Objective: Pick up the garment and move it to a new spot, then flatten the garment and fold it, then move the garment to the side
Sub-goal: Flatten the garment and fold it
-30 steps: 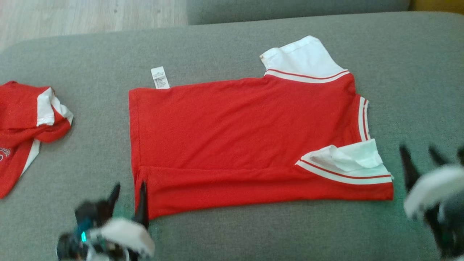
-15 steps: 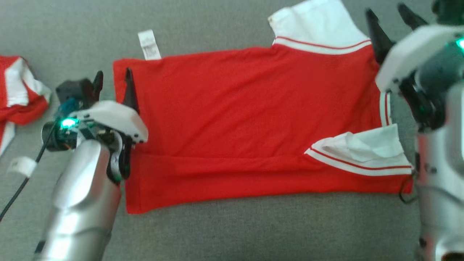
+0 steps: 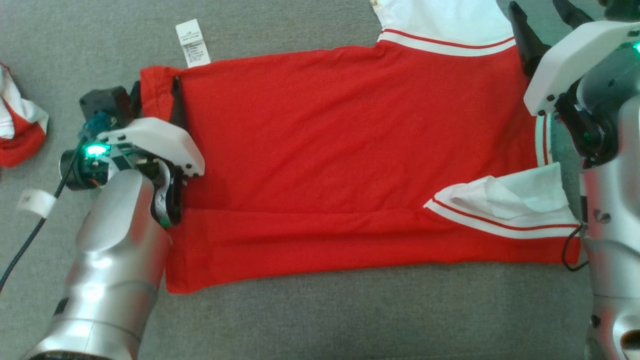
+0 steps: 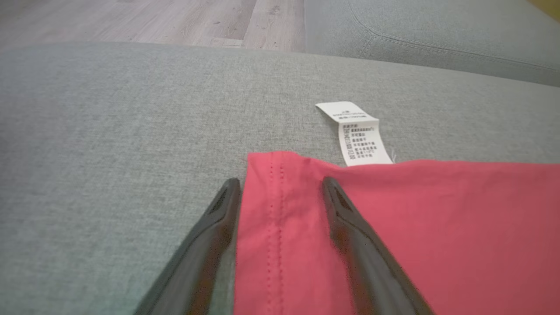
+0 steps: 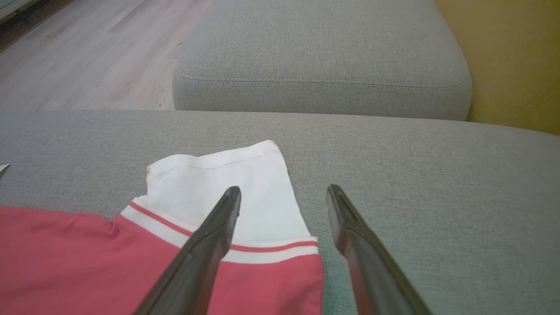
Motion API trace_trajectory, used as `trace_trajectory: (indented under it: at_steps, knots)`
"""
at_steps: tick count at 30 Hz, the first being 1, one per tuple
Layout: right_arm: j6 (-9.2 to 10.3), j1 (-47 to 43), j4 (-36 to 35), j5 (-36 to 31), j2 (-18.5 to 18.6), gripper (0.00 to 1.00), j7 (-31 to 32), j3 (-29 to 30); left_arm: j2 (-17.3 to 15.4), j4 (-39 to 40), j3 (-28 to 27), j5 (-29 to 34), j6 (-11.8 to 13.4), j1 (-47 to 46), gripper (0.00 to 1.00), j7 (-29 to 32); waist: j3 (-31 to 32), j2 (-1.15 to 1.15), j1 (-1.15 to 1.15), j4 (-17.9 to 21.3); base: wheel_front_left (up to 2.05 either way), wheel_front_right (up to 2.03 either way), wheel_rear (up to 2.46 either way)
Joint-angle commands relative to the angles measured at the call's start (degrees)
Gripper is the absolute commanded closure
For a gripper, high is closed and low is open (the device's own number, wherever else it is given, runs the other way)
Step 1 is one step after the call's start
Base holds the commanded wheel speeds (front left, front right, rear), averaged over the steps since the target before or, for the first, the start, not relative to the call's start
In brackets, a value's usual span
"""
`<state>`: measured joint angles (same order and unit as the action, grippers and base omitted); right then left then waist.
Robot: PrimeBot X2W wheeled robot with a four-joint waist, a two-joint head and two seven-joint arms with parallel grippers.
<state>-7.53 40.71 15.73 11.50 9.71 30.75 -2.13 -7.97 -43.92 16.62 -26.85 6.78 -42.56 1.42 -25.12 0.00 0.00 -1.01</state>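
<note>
The garment (image 3: pixel 340 150) is a red shirt with white sleeves, spread flat on the grey sofa cushion (image 3: pixel 320 310), its near long edge folded over. My left gripper (image 3: pixel 155 92) is starting to close over the shirt's far left hem corner (image 4: pixel 271 192). One finger rests over the cushion and the other over the red cloth. A white care label (image 4: pixel 358 135) lies just beyond that corner. My right gripper (image 3: pixel 542 17) is open at the far right, straddling the edge of the white sleeve (image 5: pixel 218 188). Nothing is gripped by either.
A second red and white garment (image 3: pixel 17 130) lies crumpled at the left edge of the cushion. Another grey cushion (image 5: pixel 319 57) sits beyond, with wooden floor (image 5: pixel 87 52) to its left and a yellow wall (image 5: pixel 516 57) to the right.
The head camera has tilted down. Both arms have reached forward from the near edge to the shirt's far corners. The right gripper stays open; the left has begun to close.
</note>
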Motion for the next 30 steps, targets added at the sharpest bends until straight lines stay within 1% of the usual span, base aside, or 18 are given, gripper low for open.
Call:
trace_trajectory:
  at_steps: [1, 2, 8, 11, 19, 24, 25, 28, 30]
  knots:
    - [0.04, 2.6, -1.7, 0.5, -0.1, 0.00, 0.0, -1.2, -1.5, -0.7, -1.2, -0.5, -0.2, -0.9, 0.82, 0.2, -0.2, 0.00, 0.00, -0.2, 0.00, 0.00, 0.00]
    - [0.04, 2.9, -1.4, 0.6, 0.0, 0.00, 0.4, -1.3, -1.3, -1.4, -1.0, -0.6, -0.5, -1.2, 1.00, 0.4, -0.4, 0.00, 0.00, -0.4, 0.00, 0.00, 0.00]
    - [0.04, 7.4, 2.5, 1.5, 1.4, 0.00, 2.7, -1.8, -0.2, -3.3, 0.0, -0.5, -2.6, -3.4, 1.00, -2.3, -2.2, 0.00, 0.00, -2.4, 0.00, 0.00, 0.00]
    - [0.04, 11.3, 6.3, 1.5, 2.5, 0.00, 3.2, -1.8, 0.9, -3.5, 1.2, -0.1, -3.9, -4.2, 1.00, -3.9, -3.4, 0.00, 0.00, -4.2, 0.00, 0.00, 0.00]
    - [0.04, 19.3, 18.0, -1.7, 5.5, 0.00, 3.9, -1.4, 3.8, -2.7, 5.1, 0.3, -6.8, -4.8, 1.00, -7.9, -6.2, 0.00, 0.00, -9.7, 0.00, 0.00, 0.00]
    - [0.04, 21.3, 24.1, -4.4, 6.2, 0.00, 4.9, -0.4, 4.6, -1.4, 6.9, -0.4, -7.7, -5.2, 1.00, -9.7, -7.3, 0.00, 0.00, -11.5, 0.00, 0.00, 0.00]
    - [0.04, 21.3, 24.1, -4.4, 6.2, 0.00, 4.9, -0.4, 4.6, -1.4, 6.9, -0.4, -7.7, -5.2, 1.00, -9.7, -7.3, 0.00, 0.00, -11.5, 0.00, 0.00, 0.00]
    - [0.04, 21.6, 27.7, -5.6, 5.9, 0.00, 4.8, 1.1, 4.9, -0.9, 8.2, -1.3, -8.0, -5.3, 1.00, -10.4, -7.4, 0.00, 0.00, -11.9, 0.00, 0.00, 0.00]
    - [0.04, 21.5, 29.3, -5.5, 5.4, 0.01, 5.7, 1.0, 4.9, -1.0, 8.6, -1.7, -7.9, -5.3, 1.00, -10.7, -7.2, 0.00, 0.00, -11.8, 0.00, 0.00, 0.00]
